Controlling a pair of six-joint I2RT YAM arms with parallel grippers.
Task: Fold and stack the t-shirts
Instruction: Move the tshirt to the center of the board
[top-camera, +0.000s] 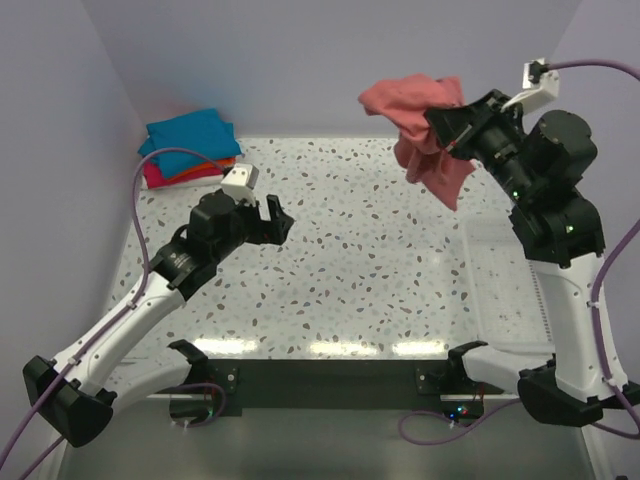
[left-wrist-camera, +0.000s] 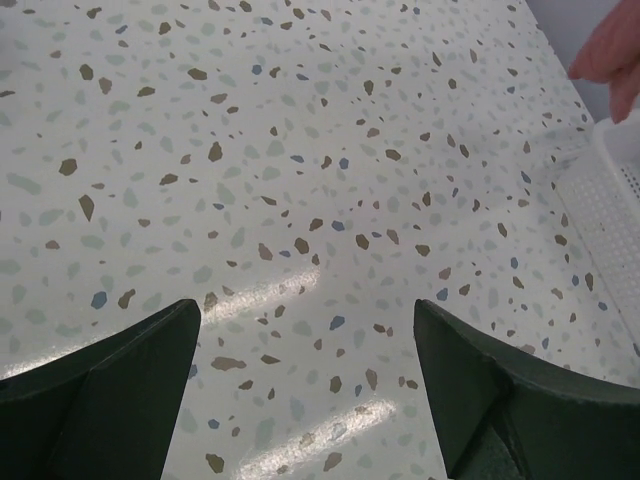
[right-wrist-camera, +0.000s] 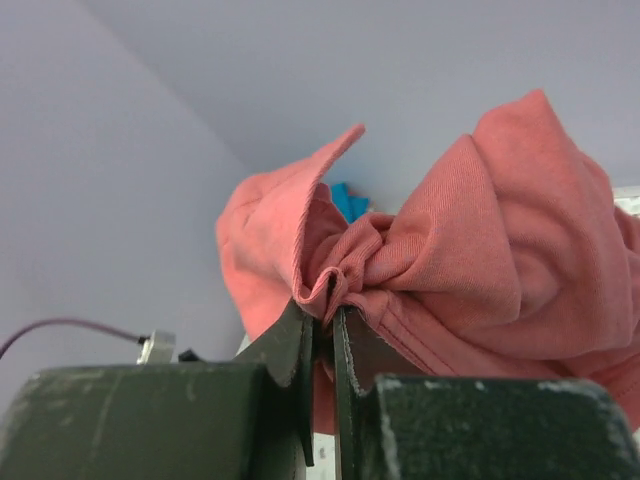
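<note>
We see the speckled table (top-camera: 340, 260) walled in on the left, far and right sides, with only its near edge open, where the arm bases sit. Its middle is bare, so the widest free room lies between the two arms. The far left corner holds the folded stack, teal-blue tee (top-camera: 190, 133) on top, an orange sliver (top-camera: 226, 162) and a magenta-pink edge (top-camera: 165, 180) beneath. The white mesh basket (top-camera: 478, 290) runs along the right side. The left gripper (top-camera: 278, 220) hovers over the left-centre of the table with its fingers (left-wrist-camera: 110, 390) spread wide apart and nothing between them. The right gripper (top-camera: 440, 125) is raised at the far right, its jaws pinched together on a gathered fold of the salmon-pink t-shirt (top-camera: 415, 150). The tee hangs in the air, bunched. One lobe juts left from the pinch and the longer part drapes down and slightly right, so its long axis runs roughly vertical. In the right wrist view the crumpled cloth (right-wrist-camera: 480, 250) fills the centre and right of the frame, so we cannot make out neck, sleeves or hem. The left wrist view catches only a pink scrap (left-wrist-camera: 612, 55), cut off at its upper right corner.
</note>
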